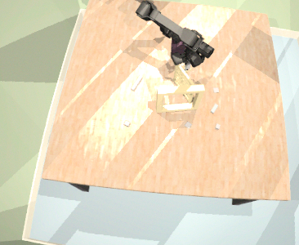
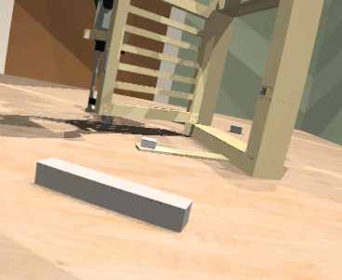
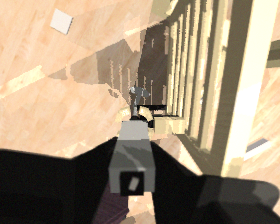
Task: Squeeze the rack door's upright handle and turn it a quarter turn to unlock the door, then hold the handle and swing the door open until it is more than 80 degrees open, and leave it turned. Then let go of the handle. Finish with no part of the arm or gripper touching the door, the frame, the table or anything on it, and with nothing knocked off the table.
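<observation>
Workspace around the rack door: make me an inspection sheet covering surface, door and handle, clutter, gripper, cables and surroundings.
Surface: wood-grained table top, sunlit in bands.
Door: slatted door swung out from its frame; exact angle unclear.
Handle: upright grey handle on the door.
Clutter: six small pale pieces, scattered on the table.
Gripper: gripper shut on the handle.
Cables: nothing seen.
Surroundings: brown panel, green wall.
</observation>
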You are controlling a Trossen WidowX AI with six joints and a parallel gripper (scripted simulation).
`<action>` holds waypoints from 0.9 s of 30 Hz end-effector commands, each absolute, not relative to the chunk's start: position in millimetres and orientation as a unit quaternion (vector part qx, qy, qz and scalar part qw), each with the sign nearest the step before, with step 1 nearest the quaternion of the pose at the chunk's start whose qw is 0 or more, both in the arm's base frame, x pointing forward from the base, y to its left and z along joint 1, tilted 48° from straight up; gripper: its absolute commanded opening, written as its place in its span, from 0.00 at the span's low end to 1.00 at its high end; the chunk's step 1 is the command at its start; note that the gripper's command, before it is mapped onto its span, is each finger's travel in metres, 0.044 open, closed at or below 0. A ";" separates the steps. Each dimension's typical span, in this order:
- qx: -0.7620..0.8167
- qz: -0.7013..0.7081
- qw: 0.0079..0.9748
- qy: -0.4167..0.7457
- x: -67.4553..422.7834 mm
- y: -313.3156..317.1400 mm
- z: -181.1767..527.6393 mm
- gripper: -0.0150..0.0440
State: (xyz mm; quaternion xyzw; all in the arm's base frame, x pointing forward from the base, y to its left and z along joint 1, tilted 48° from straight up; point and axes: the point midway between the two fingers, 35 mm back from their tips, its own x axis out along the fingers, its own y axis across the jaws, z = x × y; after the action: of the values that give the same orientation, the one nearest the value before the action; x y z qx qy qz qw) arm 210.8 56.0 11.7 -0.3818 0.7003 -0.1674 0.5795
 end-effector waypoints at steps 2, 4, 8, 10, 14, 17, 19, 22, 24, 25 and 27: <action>-0.356 -0.197 0.595 0.693 210.1 63.8 3.1 0.29; -0.347 -0.207 0.601 0.690 209.5 67.0 -0.2 0.29; -0.327 -0.229 0.612 0.683 208.7 74.1 -7.6 0.29; -0.317 -0.240 0.617 0.679 208.7 77.7 -11.3 0.29; -0.297 -0.262 0.627 0.671 209.0 84.7 -18.7 0.29; -0.282 -0.278 0.634 0.664 209.8 89.9 -24.2 0.29; -0.271 -0.289 0.639 0.660 210.6 93.4 -27.8 0.29; -0.255 -0.305 0.646 0.652 211.9 98.8 -33.6 0.29; -0.247 -0.312 0.649 0.649 212.4 101.3 -36.3 0.29; -0.246 -0.313 0.649 0.648 212.4 101.7 -36.7 0.29; -0.246 -0.313 0.649 0.648 212.4 101.7 -36.7 0.29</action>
State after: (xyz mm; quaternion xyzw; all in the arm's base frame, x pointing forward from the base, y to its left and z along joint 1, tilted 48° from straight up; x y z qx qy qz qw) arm 211.3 99.3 -33.9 -0.2558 0.6506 -0.3052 0.6467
